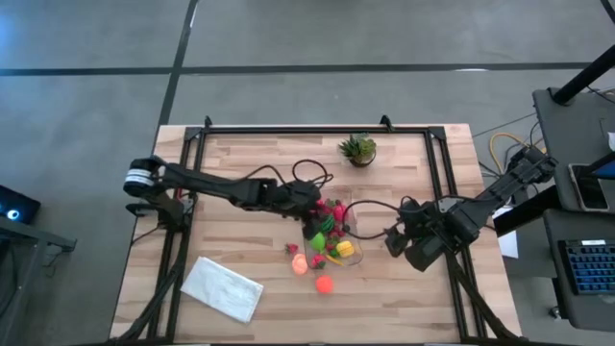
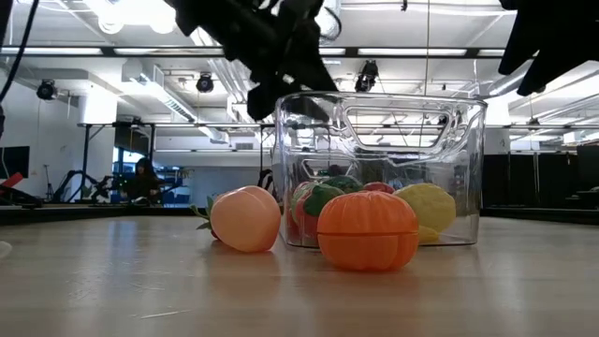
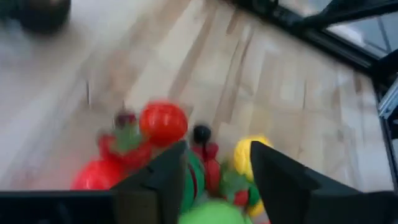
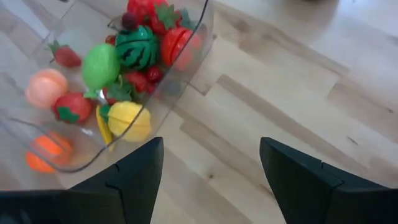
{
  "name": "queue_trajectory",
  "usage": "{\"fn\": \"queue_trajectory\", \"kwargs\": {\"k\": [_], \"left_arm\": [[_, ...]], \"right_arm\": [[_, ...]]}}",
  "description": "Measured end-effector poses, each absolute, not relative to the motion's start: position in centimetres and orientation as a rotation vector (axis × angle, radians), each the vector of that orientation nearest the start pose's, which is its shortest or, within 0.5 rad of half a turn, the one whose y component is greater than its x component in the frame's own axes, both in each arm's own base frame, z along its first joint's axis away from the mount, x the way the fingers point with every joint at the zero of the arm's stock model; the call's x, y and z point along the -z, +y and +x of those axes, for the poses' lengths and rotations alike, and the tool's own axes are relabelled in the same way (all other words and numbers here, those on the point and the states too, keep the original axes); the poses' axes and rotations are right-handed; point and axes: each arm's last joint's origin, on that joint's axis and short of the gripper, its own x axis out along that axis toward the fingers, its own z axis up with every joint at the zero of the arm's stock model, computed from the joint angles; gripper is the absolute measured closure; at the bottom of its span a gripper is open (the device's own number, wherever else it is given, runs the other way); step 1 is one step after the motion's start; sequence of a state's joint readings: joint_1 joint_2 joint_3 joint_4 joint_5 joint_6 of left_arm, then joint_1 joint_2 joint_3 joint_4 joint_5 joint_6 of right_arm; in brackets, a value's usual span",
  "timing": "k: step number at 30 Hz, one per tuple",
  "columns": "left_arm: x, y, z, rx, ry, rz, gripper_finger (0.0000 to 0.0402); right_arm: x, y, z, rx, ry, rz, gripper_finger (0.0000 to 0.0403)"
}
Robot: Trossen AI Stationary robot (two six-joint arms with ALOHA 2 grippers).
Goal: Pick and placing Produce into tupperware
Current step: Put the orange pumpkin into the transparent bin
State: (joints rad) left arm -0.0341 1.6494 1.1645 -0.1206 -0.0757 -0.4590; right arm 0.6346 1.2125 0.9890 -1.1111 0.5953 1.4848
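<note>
Clearly the left gripper (image 1: 315,219) is the one placed to act: in the high view it hangs over the far-left edge of the tupperware (image 1: 355,252), right above the heap of produce there, while the right gripper (image 1: 392,240) waits just beside the container's right wall over bare counter (image 1: 240,159). The left jaws stand apart with nothing between them; the left wrist view looks down past them onto a red tomato (image 3: 163,122), a yellow lemon (image 3: 247,154) and a striped green piece, so the nearest fruit lies directly below the jaws rather than off to a side. The right jaws are also spread wide and empty, with the clear container seen ahead of them holding a lime (image 4: 101,64), a small watermelon (image 4: 137,45) and a lemon. Three pieces sit outside the container on the near side: a peach (image 1: 299,265), a small red piece (image 1: 291,248) beside it, and an orange (image 1: 324,284) nearest the counter's front edge, which the low view shows touching or almost touching the container's front wall. Those loose fruits lie toward the front from both arms, and the left gripper looks slightly nearer the peach and the red piece, while the orange sits roughly between the two. None has a marked long axis, being round, so approach angle should matter little.
</note>
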Motion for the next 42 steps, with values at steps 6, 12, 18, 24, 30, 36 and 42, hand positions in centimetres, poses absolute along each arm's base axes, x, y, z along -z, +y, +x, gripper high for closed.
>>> {"fn": "queue_trajectory", "kwargs": {"k": [6,12,18,24,30,36,42], "left_arm": [[-24.8,-1.1,36.5,-0.194,0.610,-0.483,0.0186],[-27.0,-1.6,34.6,-0.208,0.616,-0.506,0.0178],[-27.7,-3.8,31.6,-0.234,0.743,-0.158,0.0178],[-28.0,-5.4,28.2,-0.213,0.885,0.026,0.0178],[-27.1,-5.5,25.7,-0.217,0.906,0.082,0.0178],[-25.2,-5.3,22.4,-0.142,0.942,0.072,0.0178],[-23.5,-4.9,19.8,-0.179,0.923,-0.037,0.0178]], "right_arm": [[-26.5,10.8,17.1,0.684,0.881,0.614,0.0145],[-26.7,12.1,18.1,0.502,0.868,0.675,0.0145],[-26.3,15.9,20.8,0.394,0.769,0.832,0.0149],[-23.8,20.6,24.6,0.535,0.830,0.973,0.0171],[-22.3,24.9,29.2,0.665,0.861,1.098,0.0177],[-22.2,27.1,31.7,0.881,0.904,1.098,0.0162],[-22.8,27.7,33.7,1.019,0.899,1.052,0.0124]]}}
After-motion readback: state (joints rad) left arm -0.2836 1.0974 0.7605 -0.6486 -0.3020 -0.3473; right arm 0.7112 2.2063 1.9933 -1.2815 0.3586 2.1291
